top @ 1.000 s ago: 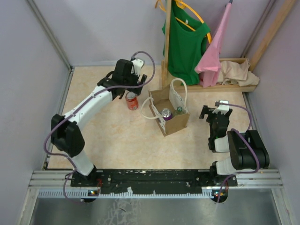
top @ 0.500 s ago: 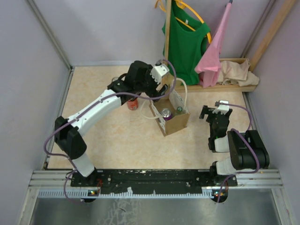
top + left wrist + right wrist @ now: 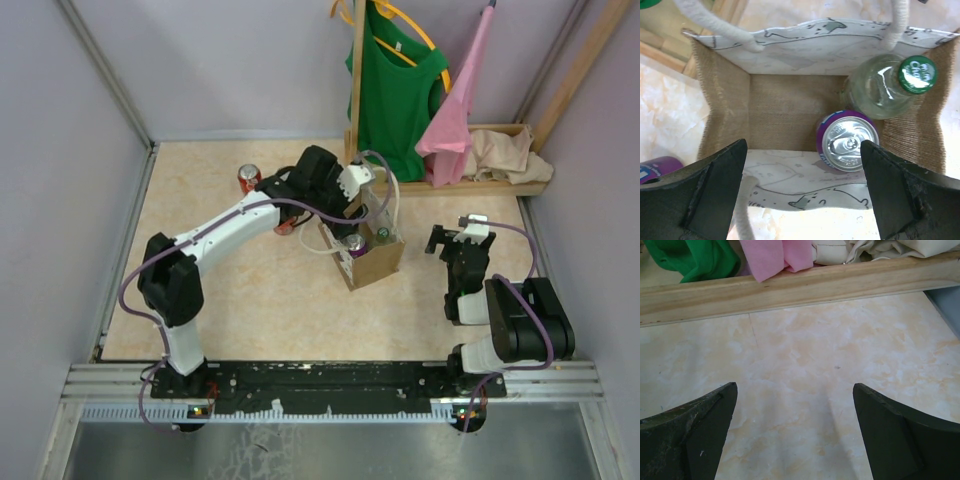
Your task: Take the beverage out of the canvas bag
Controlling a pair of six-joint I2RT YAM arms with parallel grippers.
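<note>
The canvas bag (image 3: pixel 376 266) stands mid-table, tan-brown with white rope handles (image 3: pixel 715 25). In the left wrist view I look straight down into the bag (image 3: pixel 775 102). A purple can (image 3: pixel 847 142) with a silver top stands in it. Beside the can is a clear bottle (image 3: pixel 877 92) with a green cap (image 3: pixel 917 74). Both also show in the top view, the can (image 3: pixel 353 243) and the bottle (image 3: pixel 381 236). My left gripper (image 3: pixel 802 145) is open and empty, above the bag's mouth (image 3: pixel 346 204). My right gripper (image 3: pixel 457 243) is open and empty, right of the bag, over bare floor (image 3: pixel 795 387).
A red can (image 3: pixel 249 177) stands at the back left. Another red can (image 3: pixel 285 227) is partly hidden under my left arm. A purple object (image 3: pixel 660 165) lies outside the bag. A wooden rack (image 3: pixel 356 90) holds a green shirt (image 3: pixel 395 95) and a pink cloth (image 3: pixel 455 110). Beige cloth (image 3: pixel 505 150) lies on its base.
My left arm has swung right, from beside the red can to above the bag's mouth. The red can stays on the table. The right arm has not moved.
</note>
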